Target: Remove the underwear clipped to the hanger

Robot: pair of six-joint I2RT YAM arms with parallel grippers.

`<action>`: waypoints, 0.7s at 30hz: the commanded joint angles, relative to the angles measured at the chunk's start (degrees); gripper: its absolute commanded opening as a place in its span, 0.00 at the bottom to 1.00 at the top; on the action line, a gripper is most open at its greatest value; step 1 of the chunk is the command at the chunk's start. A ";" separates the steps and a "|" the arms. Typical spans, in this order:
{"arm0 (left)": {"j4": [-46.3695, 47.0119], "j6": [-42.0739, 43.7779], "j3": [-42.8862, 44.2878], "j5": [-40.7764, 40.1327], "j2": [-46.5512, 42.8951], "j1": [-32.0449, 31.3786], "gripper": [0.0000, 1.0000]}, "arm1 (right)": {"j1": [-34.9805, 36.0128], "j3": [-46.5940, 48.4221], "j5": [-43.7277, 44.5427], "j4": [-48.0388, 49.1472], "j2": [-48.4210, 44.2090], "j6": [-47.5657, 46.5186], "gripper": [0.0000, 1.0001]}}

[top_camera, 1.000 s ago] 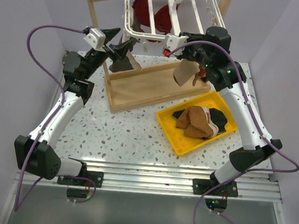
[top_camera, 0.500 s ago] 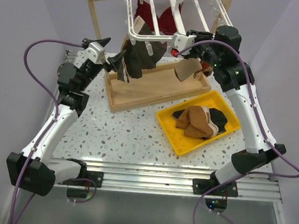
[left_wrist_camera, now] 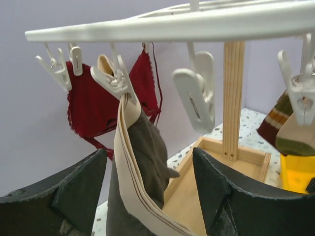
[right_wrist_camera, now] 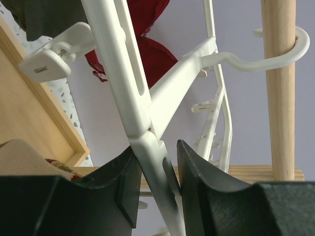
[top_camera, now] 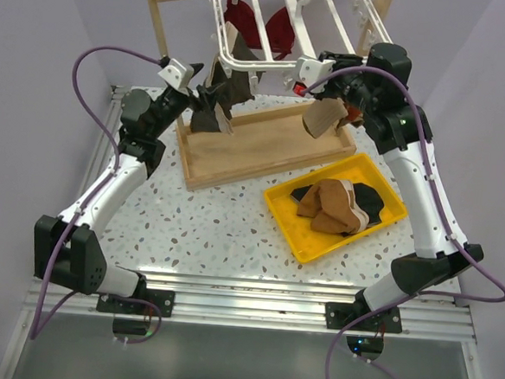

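Observation:
The white hanger (top_camera: 244,63) hangs tilted from the wooden stand's rod. A dark grey underwear (top_camera: 221,101) with a beige waistband (left_wrist_camera: 125,147) hangs from one of its clips (left_wrist_camera: 115,81). My left gripper (top_camera: 203,99) is open, and its fingers (left_wrist_camera: 78,191) stand on either side of the hanging underwear (left_wrist_camera: 152,142) in the left wrist view. My right gripper (top_camera: 317,71) is partly closed on a white bar of the hanger (right_wrist_camera: 128,88), with the bar pinched between its pads (right_wrist_camera: 129,182).
A yellow tray (top_camera: 285,218) at the right holds brown and black underwear (top_camera: 334,204). A red bra (top_camera: 264,25) and a brown-beige sock (top_camera: 325,116) stay clipped to the hanger. The wooden stand's base (top_camera: 255,151) lies below it. An empty clip (left_wrist_camera: 197,96) dangles near my left fingers.
My left gripper has moved down, close under the hanger, and the underwear hangs less stretched than half a second ago. The hanger and right gripper have risen slightly since one second ago.

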 commanded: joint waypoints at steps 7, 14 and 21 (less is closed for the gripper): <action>12.88 -8.45 5.12 1.48 4.30 0.56 0.75 | -3.19 -1.08 -4.39 1.62 -2.81 2.48 0.36; 17.36 -11.09 7.94 0.60 7.81 0.64 0.74 | -3.63 -1.34 -5.53 1.53 -2.81 2.92 0.36; 20.35 -11.97 9.52 -2.65 9.83 0.56 0.72 | -3.63 -0.99 -6.06 1.45 -2.54 3.53 0.36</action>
